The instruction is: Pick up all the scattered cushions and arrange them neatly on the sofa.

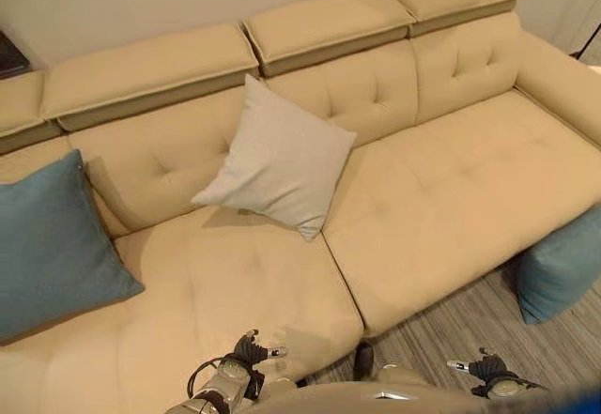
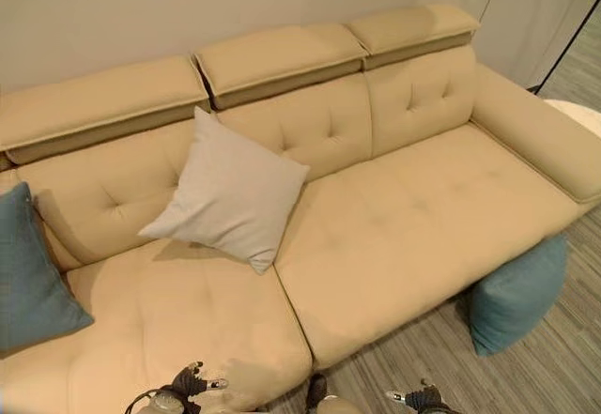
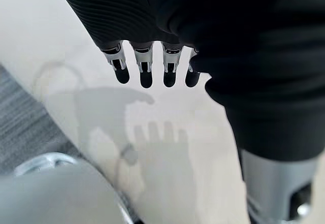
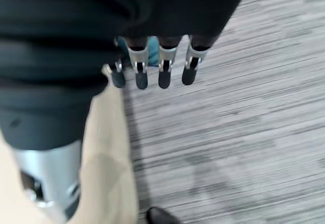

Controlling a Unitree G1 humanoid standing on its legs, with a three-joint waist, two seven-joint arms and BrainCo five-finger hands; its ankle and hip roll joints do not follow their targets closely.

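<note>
**Cushions on and beside sofa; both hands empty**

Left end of sofa (image 1: 441,207): one blue cushion (image 1: 52,245) stands on the seat, leaning back into the left corner against the backrest, tilted slightly. Its lower corner rests on the seat cushion, pointing toward the sofa's middle.

Middle of sofa: one light grey cushion (image 1: 277,156) stands on a corner, diamond-wise, leaning against the backrest. It sits just left of the seam between the two seat sections; its lowest corner touches the seat at that seam. Its top corner reaches the gap between two headrest pads.

Right seat section: bare, tufted surface up to the right armrest.

Floor (image 2: 526,376), right of sofa front: a second blue cushion (image 2: 518,294) lies on the striped grey floor, pressed against the sofa's front edge below the right seat section, partly tucked under the seat overhang. Not on the sofa.

Left hand (image 1: 250,350): low, over the front edge of the left seat section. Wrist view shows fingers (image 3: 146,70) straight, hanging side by side above the beige seat, touching nothing. Nothing held.

Right hand (image 1: 484,367): low, over the floor in front of the sofa, right of the seat's front corner. Wrist view shows fingers (image 4: 164,69) straight and relaxed, above the striped floor, sofa edge beside them, a bit of blue past the fingertips. Nothing held.
</note>
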